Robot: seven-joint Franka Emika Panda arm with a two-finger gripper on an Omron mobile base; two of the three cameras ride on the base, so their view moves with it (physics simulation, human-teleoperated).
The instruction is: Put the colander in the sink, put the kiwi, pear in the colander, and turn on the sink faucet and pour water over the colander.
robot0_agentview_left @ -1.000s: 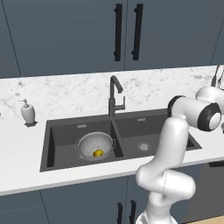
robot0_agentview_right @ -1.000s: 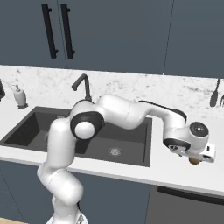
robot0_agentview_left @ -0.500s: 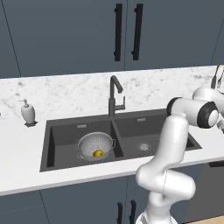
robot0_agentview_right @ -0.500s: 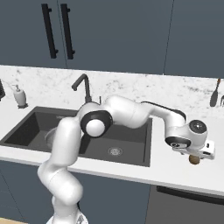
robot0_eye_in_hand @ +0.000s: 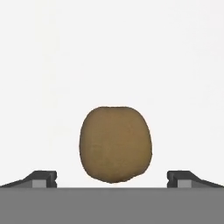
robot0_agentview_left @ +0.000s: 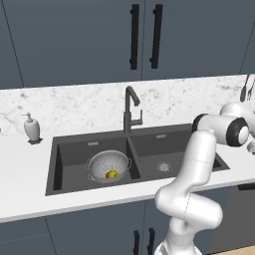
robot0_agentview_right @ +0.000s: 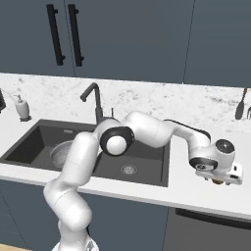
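- While the arm reaches far right over the counter (robot0_agentview_right: 147,196), the sink (robot0_agentview_left: 69,164) lies well apart to its left, the faucet (robot0_agentview_left: 130,107) standing behind the divider.
- Colander (robot0_agentview_left: 108,165) sits in the left basin — the pear (robot0_agentview_left: 112,174) inside it.
- Gripper (robot0_eye_in_hand: 112,177) hangs over the kiwi (robot0_eye_in_hand: 115,144), jaws spread wide, fingertips (robot0_eye_in_hand: 41,178) either side of the fruit — nothing held.
- Kiwi rests on the white counter, right of the sink.
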